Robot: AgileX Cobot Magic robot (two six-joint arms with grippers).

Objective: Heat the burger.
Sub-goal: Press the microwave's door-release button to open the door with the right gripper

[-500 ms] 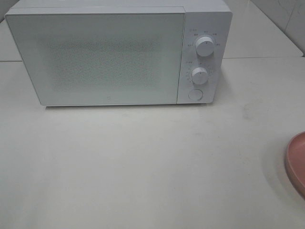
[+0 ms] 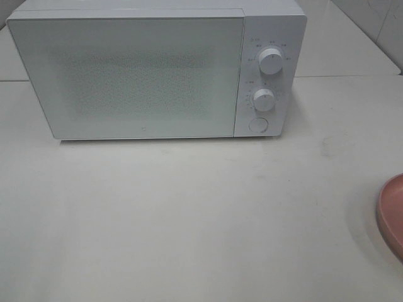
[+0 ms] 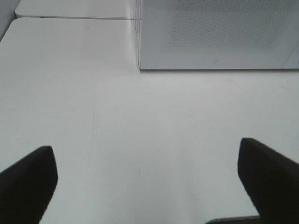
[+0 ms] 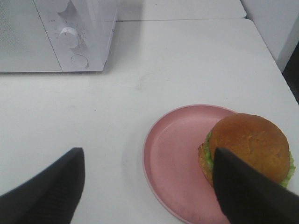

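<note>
The burger (image 4: 250,144), with a golden-brown domed bun and a green lettuce frill, sits on a round pink plate (image 4: 177,158) on the white table. In the exterior high view only the plate's edge (image 2: 391,214) shows at the right border; the burger is out of that view. The white microwave (image 2: 157,69) stands at the back with its door shut. My right gripper (image 4: 147,189) is open above the plate, one finger just in front of the burger. My left gripper (image 3: 147,179) is open and empty over bare table in front of the microwave (image 3: 215,35).
The microwave's front has two round knobs (image 2: 271,61) and a round button (image 2: 258,124) at its right side. A table seam runs behind the microwave. The table's right edge (image 4: 280,70) lies beyond the plate.
The pink plate's edge sits in the same place as before in the exterior high view. Nothing has visibly changed.
</note>
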